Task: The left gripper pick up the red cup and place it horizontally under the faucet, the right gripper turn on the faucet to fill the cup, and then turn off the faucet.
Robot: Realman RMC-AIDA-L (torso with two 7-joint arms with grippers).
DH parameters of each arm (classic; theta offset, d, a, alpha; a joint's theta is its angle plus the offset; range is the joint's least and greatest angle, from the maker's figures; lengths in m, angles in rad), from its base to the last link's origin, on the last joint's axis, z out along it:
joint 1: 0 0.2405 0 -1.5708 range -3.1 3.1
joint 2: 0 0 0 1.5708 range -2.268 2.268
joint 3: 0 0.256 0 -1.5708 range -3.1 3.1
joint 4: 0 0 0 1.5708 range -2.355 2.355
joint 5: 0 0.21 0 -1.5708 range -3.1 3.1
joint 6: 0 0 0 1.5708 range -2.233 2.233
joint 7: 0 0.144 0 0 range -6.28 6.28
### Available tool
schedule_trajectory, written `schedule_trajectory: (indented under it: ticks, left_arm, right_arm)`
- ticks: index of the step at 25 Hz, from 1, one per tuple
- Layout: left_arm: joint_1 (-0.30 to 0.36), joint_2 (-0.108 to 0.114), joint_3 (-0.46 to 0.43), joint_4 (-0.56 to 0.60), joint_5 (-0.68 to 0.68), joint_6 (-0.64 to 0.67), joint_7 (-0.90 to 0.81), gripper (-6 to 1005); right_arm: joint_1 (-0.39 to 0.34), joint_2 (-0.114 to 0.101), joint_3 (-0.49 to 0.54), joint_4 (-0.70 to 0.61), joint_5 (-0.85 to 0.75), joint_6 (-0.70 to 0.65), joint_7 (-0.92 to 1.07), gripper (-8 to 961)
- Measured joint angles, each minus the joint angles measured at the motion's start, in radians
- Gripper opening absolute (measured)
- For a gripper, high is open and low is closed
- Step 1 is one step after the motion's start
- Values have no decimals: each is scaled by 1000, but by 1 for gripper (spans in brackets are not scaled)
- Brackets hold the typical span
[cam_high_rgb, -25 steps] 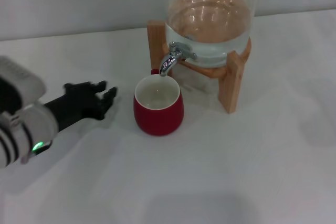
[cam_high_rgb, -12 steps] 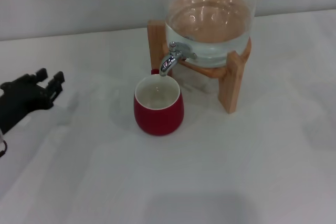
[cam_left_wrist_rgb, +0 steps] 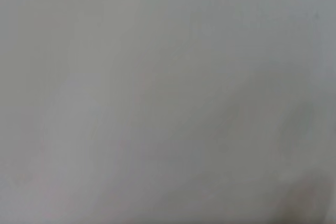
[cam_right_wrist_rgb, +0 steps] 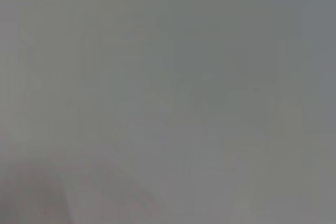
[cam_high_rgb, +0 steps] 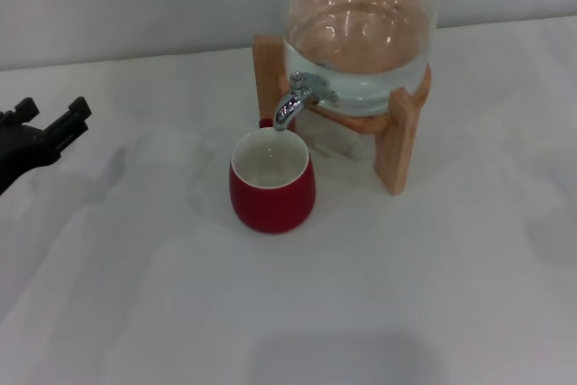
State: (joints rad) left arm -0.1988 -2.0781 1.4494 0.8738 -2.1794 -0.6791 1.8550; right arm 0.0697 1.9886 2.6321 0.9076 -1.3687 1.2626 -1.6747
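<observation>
The red cup point(cam_high_rgb: 271, 188) stands upright on the white table, its white inside showing and its small handle turned toward the stand. Its mouth sits directly below the spout of the chrome faucet point(cam_high_rgb: 296, 100), which projects from the glass water jar point(cam_high_rgb: 359, 38). My left gripper point(cam_high_rgb: 52, 110) is at the far left edge of the head view, well away from the cup, open with nothing between its fingers. The right gripper is out of view. Both wrist views show only a plain grey surface.
The jar rests on a wooden stand point(cam_high_rgb: 401, 137) behind and to the right of the cup. White table point(cam_high_rgb: 361, 295) spreads in front of the cup and to both sides.
My left gripper has drawn back to the left, away from the cup, until only its claw shows at the frame edge. Cup and faucet have not moved.
</observation>
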Motion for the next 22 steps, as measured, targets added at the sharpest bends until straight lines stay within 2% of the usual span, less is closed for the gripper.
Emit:
schedule_trajectory:
  ticks: [3,10,13,17,22]
  left_arm:
    - [0,1,-25,-8,5,-28,-16,788]
    - [3,1,-85,-13,6,-47,-38,846]
    - [4,1,-91,-13,6,-48,-37,871]
    - [1,0,-109,-13,4,-48,-34,879]
    - [0,-1,-123,-6,-1,-50,-33,879]
  right_arm:
    - [-1,-3,-2,1,-6,7,0,725]
    - [-7,-17,1,45,-80,111,23,725]
    - [-25,-9,1,110,-115,158,58,725]
    - [-53,17,-7,240,-174,220,125,725]
    - [-66,21,-53,351,-185,322,205,725]
